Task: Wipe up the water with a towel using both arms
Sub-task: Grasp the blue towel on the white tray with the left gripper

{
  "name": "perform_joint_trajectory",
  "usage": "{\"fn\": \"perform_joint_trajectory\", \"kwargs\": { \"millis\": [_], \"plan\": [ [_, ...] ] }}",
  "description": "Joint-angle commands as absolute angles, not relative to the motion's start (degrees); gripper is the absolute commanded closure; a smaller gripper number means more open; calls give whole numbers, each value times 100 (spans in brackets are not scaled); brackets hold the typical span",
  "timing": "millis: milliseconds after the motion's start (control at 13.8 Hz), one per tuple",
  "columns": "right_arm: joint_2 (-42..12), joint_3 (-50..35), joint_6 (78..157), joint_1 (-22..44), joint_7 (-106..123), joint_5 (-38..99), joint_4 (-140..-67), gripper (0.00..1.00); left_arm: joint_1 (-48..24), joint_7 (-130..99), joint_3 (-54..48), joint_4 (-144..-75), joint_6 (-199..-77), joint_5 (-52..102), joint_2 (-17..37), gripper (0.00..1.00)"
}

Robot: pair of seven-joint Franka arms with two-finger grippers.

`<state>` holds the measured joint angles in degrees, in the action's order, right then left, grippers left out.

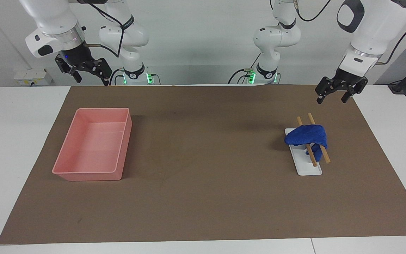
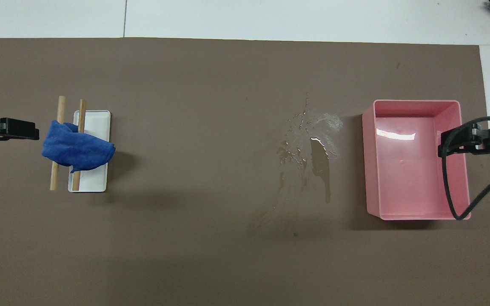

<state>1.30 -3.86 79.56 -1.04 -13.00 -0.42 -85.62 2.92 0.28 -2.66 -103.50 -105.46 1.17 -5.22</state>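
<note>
The deep-blue towel [image 1: 307, 137] [image 2: 77, 149] lies bunched over two wooden sticks [image 1: 310, 118] [image 2: 61, 106] that rest across a small white dish [image 1: 310, 169] [image 2: 98, 121], toward the left arm's end of the table. A water puddle [image 2: 313, 157] glistens on the brown mat beside the pink tray [image 1: 83, 173] [image 2: 415, 102]. My left gripper [image 1: 331, 101] [image 2: 35, 134] hangs open and empty in the air over the mat close to the towel, not touching it. My right gripper [image 1: 91, 80] [image 2: 442, 146] is open and empty, high over the pink tray's rim.
The brown mat [image 1: 203, 197] covers most of the white table. The pink tray is empty and stands toward the right arm's end. A black cable [image 2: 451, 191] from the right wrist loops above the tray.
</note>
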Motion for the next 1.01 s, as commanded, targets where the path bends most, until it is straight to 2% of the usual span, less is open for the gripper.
{"fn": "perform_joint_trajectory", "kwargs": {
  "millis": [0,217,289,433,722,939],
  "plan": [
    [316,-396,7901,-158,-1187,18,-8587,0,571,-44,-272,-10749,-11344,141,-450,0],
    [395,-396,7893,-158,-1187,18,-8587,0,598,-27,-272,-10819,-12013,141,139,0],
    [396,-396,7893,-158,-1187,18,-8587,0,598,-9,-272,-11054,-12302,141,184,0],
    [396,-396,7893,-158,-1187,18,-8587,0,589,-105,-281,-11433,-12664,167,193,0],
    [413,-378,7779,-167,-1169,18,-8587,0,589,-255,-281,-11768,-12779,176,132,0],
    [387,-378,7866,-176,-1169,18,-8604,0,510,-473,-290,-12049,-12963,193,88,9]
  ]
}}
